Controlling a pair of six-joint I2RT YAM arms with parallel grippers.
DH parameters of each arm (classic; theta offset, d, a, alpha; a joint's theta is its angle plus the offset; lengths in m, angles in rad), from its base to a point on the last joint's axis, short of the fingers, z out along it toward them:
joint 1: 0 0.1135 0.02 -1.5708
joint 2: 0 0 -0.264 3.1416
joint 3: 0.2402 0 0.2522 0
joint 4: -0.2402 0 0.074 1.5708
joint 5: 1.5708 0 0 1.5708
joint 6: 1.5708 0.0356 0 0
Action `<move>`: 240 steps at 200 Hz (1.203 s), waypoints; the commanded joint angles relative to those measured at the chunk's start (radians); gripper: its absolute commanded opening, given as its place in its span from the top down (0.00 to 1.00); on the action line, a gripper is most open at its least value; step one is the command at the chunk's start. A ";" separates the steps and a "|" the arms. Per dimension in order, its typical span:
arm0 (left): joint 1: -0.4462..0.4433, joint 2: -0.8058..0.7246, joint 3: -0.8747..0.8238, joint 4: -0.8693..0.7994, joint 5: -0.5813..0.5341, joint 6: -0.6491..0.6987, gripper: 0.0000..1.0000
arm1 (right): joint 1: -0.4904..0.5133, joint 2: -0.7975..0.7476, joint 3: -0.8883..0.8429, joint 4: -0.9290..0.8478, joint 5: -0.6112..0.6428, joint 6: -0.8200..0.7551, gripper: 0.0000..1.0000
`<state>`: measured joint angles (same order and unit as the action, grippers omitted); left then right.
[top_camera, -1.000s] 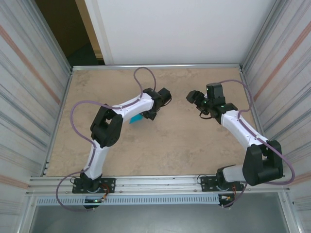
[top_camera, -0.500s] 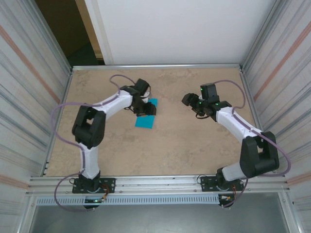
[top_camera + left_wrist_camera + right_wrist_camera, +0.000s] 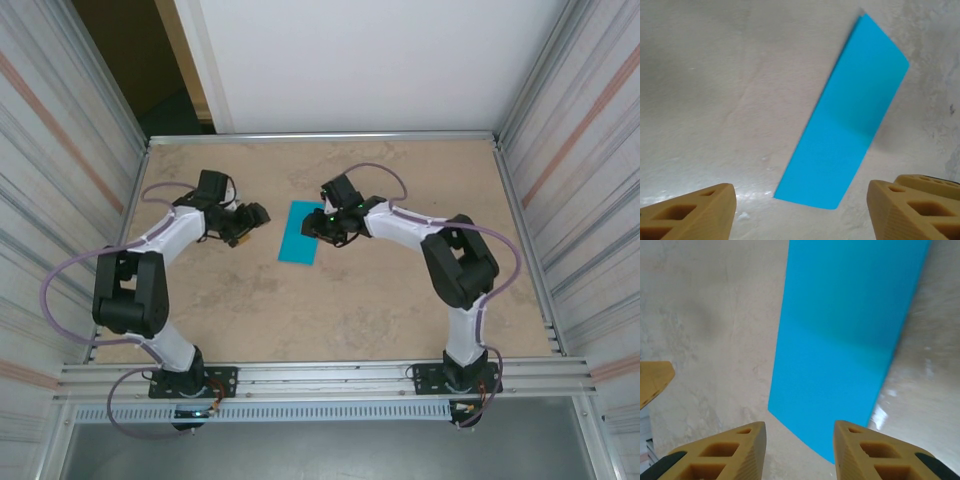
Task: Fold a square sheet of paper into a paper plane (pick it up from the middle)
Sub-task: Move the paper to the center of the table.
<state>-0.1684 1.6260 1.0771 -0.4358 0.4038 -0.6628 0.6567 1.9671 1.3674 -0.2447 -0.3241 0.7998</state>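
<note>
Teal paper [image 3: 300, 232] flat, left end effector [image 3: 800, 190] spread wide (empty), right end effector [image 3: 799, 426] parted above it

**A robot test cell in a lab**

Two white jointed arms, the left arm [image 3: 165, 232] and the right arm [image 3: 400, 222], are bolted to a slotted aluminium rail [image 3: 330, 378] along the near edge of a bare tan table [image 3: 340, 310]. A striped covering closes the left side and a matching one [image 3: 585, 150] closes the right. A plain white board [image 3: 370, 60] stands at the far side, with a dark gap [image 3: 120, 60] at far left. The left hand [image 3: 248, 217] carries tan fingers [image 3: 695, 212] pierced by lattice holes.
</note>
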 commanded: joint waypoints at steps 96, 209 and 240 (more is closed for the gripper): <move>0.010 -0.046 -0.051 0.072 0.046 -0.007 0.06 | -0.023 0.161 0.058 -0.213 -0.128 -0.225 0.60; -0.079 -0.008 -0.049 0.121 0.134 -0.022 0.01 | -0.105 -0.115 -0.201 0.071 -0.060 -0.040 0.59; -0.130 0.014 -0.056 0.158 0.176 -0.053 0.02 | -0.088 -0.093 -0.215 0.087 -0.013 0.017 0.65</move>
<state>-0.2653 1.6150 1.0317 -0.3153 0.5251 -0.6876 0.5571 1.8751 1.1690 -0.2176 -0.3954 0.6991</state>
